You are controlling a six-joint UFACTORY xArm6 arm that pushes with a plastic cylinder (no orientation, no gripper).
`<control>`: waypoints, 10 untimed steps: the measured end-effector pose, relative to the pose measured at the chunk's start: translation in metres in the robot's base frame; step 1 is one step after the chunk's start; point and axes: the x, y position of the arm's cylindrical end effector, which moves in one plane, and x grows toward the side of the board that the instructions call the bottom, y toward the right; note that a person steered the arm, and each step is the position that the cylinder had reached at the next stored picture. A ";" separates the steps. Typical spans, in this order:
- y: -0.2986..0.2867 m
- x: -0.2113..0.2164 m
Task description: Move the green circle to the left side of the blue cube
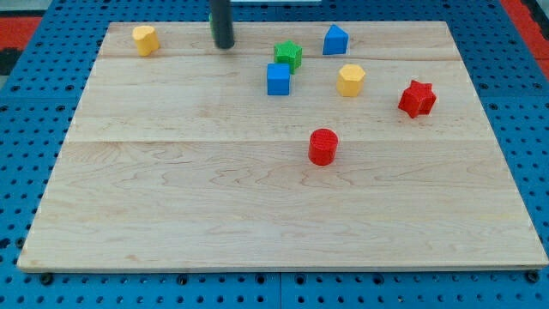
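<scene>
Green, star-like block (288,55) (the green circle is mostly hidden behind my rod) sits touching the blue cube's (278,79) upper right. My tip (224,45), a bare rod gripping nothing, is parked well left, right by the green circle.

My tip (224,45) at the view's top
</scene>
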 end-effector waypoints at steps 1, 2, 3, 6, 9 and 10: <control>-0.017 0.006; -0.033 -0.043; -0.051 -0.083; -0.006 -0.075; 0.075 -0.067; 0.075 -0.092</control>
